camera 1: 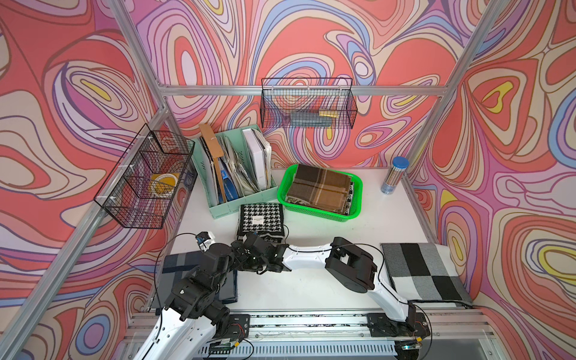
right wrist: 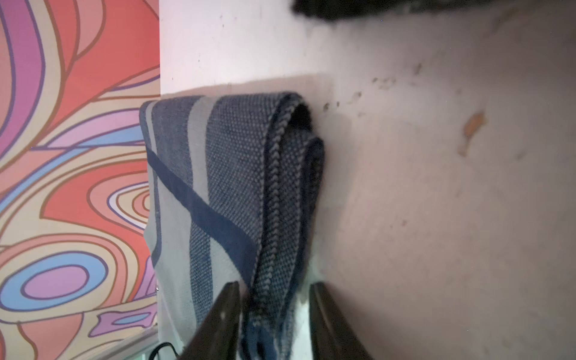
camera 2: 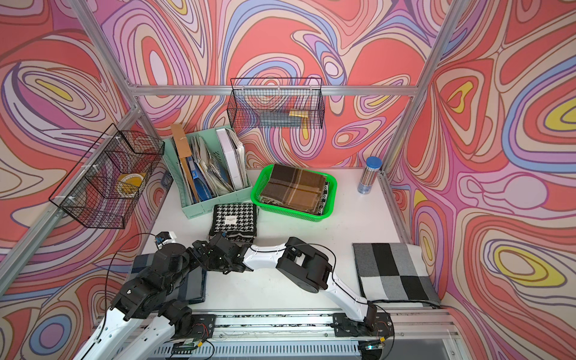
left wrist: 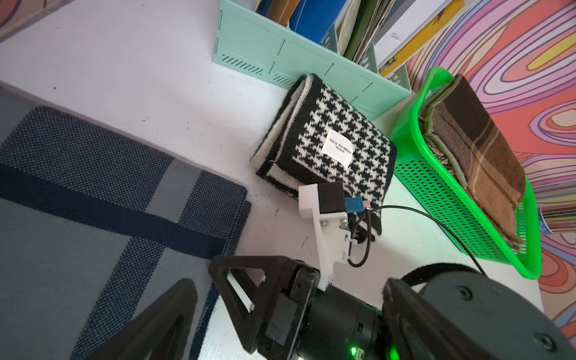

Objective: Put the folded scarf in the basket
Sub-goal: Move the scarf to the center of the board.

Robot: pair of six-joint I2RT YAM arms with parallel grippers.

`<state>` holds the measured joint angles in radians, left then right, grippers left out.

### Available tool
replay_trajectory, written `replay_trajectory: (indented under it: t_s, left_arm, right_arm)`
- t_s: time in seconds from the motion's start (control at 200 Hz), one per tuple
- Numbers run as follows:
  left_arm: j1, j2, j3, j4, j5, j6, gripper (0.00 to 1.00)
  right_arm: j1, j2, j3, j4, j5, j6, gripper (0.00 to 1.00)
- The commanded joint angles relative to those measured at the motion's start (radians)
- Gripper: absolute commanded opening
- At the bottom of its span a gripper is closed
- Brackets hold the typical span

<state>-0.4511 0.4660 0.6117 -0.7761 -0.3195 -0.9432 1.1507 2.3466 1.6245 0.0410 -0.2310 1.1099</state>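
Note:
A folded blue-grey striped scarf (camera 1: 179, 265) lies at the table's front left, partly under my left arm. My right gripper (right wrist: 274, 286) reaches it from the right. Its fingers straddle the scarf's (right wrist: 218, 187) layered edge, one touching the cloth and the other a small gap away. My left gripper (left wrist: 299, 324) stands wide open just above the right arm's wrist, holding nothing. The bright green basket (camera 1: 318, 215) sits at the back middle with a brown plaid scarf (camera 1: 321, 187) in it. A black-and-white houndstooth scarf (camera 1: 261, 218) lies in front of the basket's (left wrist: 452, 193) left end.
A mint file holder (camera 1: 233, 174) full of papers stands behind the houndstooth scarf. Black wire baskets hang on the left wall (camera 1: 146, 180) and the back wall (camera 1: 307, 103). A blue-capped tube (camera 1: 394, 176) stands at the back right. A grey-and-black checked scarf (camera 1: 420, 271) lies front right.

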Motion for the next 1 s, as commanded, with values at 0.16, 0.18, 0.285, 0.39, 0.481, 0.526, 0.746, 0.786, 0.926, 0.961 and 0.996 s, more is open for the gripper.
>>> replay_trajectory:
  t_s: [0.16, 0.18, 0.285, 0.39, 0.481, 0.526, 0.746, 0.786, 0.926, 0.961, 0.996]
  left_arm:
    - [-0.001, -0.015, -0.003, -0.009, -0.006, -0.006, 0.99]
    - [-0.002, -0.015, -0.004, -0.010, -0.004, -0.009, 0.99]
    - [-0.002, -0.006, -0.010, 0.009, 0.022, -0.011, 0.99]
    - [-0.002, 0.029, -0.028, 0.052, 0.061, -0.011, 0.99]
    - [-0.002, 0.089, -0.033, 0.093, 0.120, -0.008, 0.99]
    - [-0.002, 0.125, -0.033, 0.113, 0.151, -0.009, 0.99]
    - [-0.003, 0.296, -0.051, 0.276, 0.304, -0.002, 0.98]
    - [-0.003, 0.326, -0.050, 0.300, 0.325, -0.001, 0.98]
    - [-0.006, 0.419, -0.055, 0.365, 0.393, 0.038, 0.99]
    - [-0.005, 0.443, -0.057, 0.367, 0.398, 0.052, 0.99]
    - [-0.005, 0.471, -0.054, 0.359, 0.401, 0.069, 0.99]
  right_arm:
    - [0.018, 0.032, -0.023, 0.000, -0.003, 0.006, 0.00]
    - [0.018, 0.020, -0.038, 0.003, 0.005, 0.004, 0.00]
    - [0.018, -0.074, -0.145, 0.007, 0.053, -0.002, 0.00]
    - [0.018, -0.196, -0.309, 0.001, 0.100, 0.015, 0.00]
    - [0.018, -0.343, -0.462, -0.050, 0.162, 0.017, 0.00]
    - [0.018, -0.418, -0.530, -0.103, 0.205, 0.014, 0.00]
    - [-0.036, -0.781, -0.766, -0.398, 0.415, 0.049, 0.00]
    - [-0.064, -0.834, -0.803, -0.422, 0.426, 0.053, 0.00]
    - [-0.196, -1.005, -0.922, -0.487, 0.431, 0.051, 0.00]
    - [-0.231, -1.046, -0.954, -0.486, 0.419, 0.046, 0.00]
    - [-0.261, -1.086, -0.977, -0.482, 0.407, 0.034, 0.07]
